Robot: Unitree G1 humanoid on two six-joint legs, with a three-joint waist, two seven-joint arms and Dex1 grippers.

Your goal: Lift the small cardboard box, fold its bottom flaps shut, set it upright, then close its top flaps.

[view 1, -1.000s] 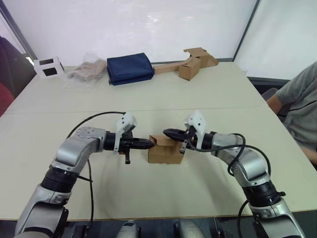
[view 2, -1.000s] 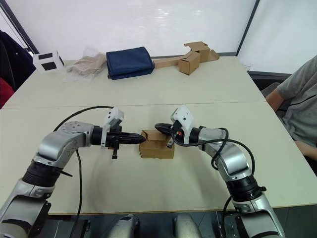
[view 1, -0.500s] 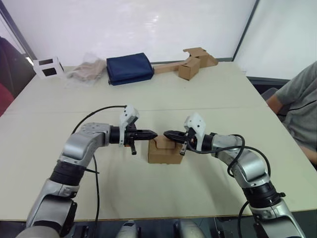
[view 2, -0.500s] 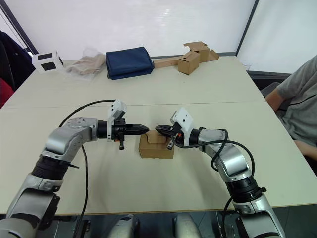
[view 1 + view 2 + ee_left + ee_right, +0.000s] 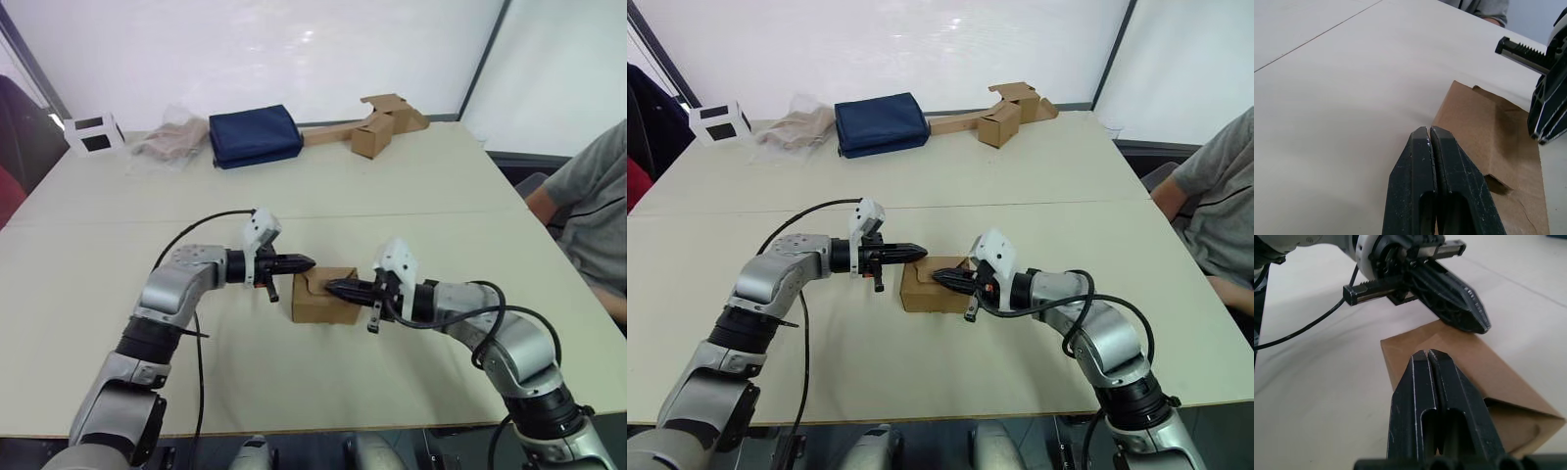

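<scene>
The small cardboard box (image 5: 324,296) sits on the table (image 5: 411,186); its base and far side face away from the camera, so the bottom flaps cannot be made out. The right gripper (image 5: 330,286) crosses the box's upper front, covering part of the top flaps (image 5: 1469,363). In the left wrist view the box runs off the picture's edge. Far behind the box, a clear bag (image 5: 174,138) holds something brown, too small to identify. Right of the box, a seated person (image 5: 596,211) is cut off by the frame.
</scene>
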